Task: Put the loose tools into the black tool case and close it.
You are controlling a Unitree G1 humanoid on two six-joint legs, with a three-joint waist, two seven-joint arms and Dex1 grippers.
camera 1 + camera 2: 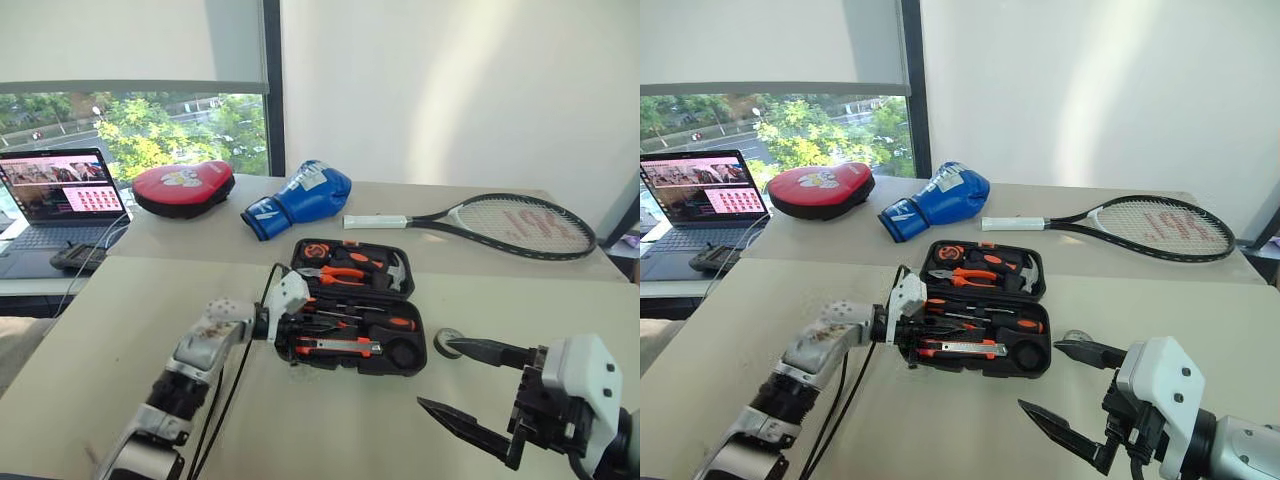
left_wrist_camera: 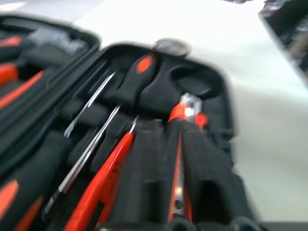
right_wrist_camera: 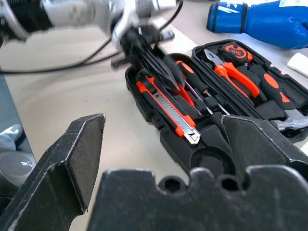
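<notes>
The black tool case (image 1: 352,306) lies open in the middle of the tabletop (image 1: 100,330), lid half away from the robot with the pliers (image 1: 340,272) and hammer (image 1: 393,268) seated in it, tray half nearer. In the tray the utility knife (image 1: 337,347) sits along the near edge, with the long screwdrivers (image 1: 365,320) in their recesses just behind it, and the round recess (image 1: 404,352) at the tray's right end looks empty. The small tape roll (image 1: 447,340) rests on the tabletop just beside the case's right end, apart from it. The left gripper (image 1: 296,330) is over the tray's left end with its fingers together, down among the tool handles; whether they pinch anything I cannot tell. The right gripper (image 1: 462,380) hovers near the roll with its fingers spread wide and nothing between them. The step in hand seems to be seating the last tools: press handles flat so nothing stands proud, draw the left gripper straight out without dragging a screwdriver, then have the right one take the roll by its rim and drop it into the round recess before folding the lid down.
</notes>
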